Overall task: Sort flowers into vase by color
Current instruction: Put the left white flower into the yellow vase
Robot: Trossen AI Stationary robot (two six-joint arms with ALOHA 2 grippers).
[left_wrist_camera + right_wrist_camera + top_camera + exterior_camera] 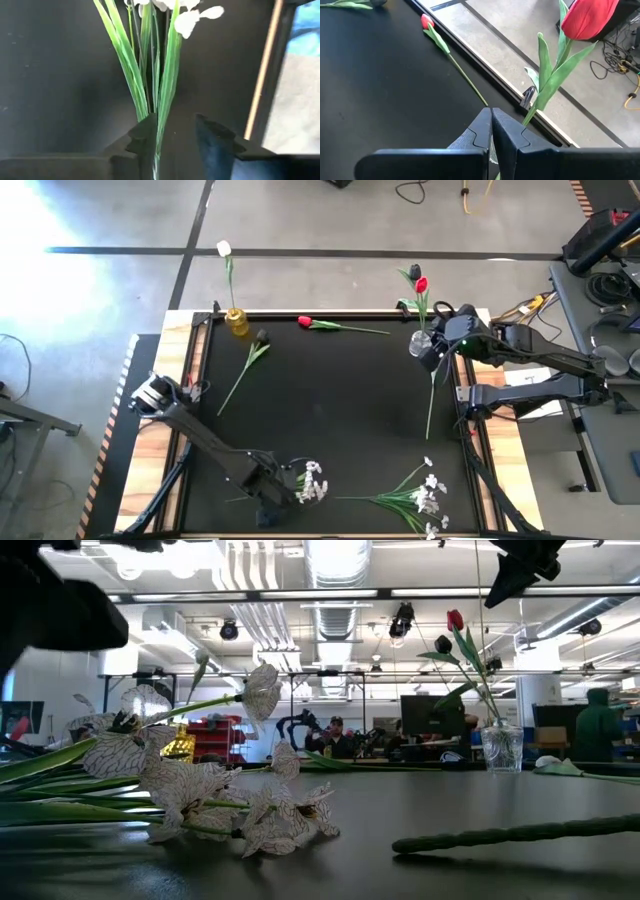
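The left hand (172, 142) sits low with fingers parted; the right hand (492, 130) is pinched closed.

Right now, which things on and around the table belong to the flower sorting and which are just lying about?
Belong to the job:
yellow vase with white tulip
clear glass vase with red tulip
loose red tulip
loose dark tulip
white blossom sprays

Lying about:
floor cables
white paper sheet

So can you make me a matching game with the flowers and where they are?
Things:
1. white tulip
2. red tulip with the long stem
3. dark tulip on the left side
4. white blossom spray

Places:
A. lying flat along the table's far edge
B. standing in the yellow vase
C. lying at the near right corner
D. lying beside the yellow vase

Pairs: 1-B, 2-A, 3-D, 4-C
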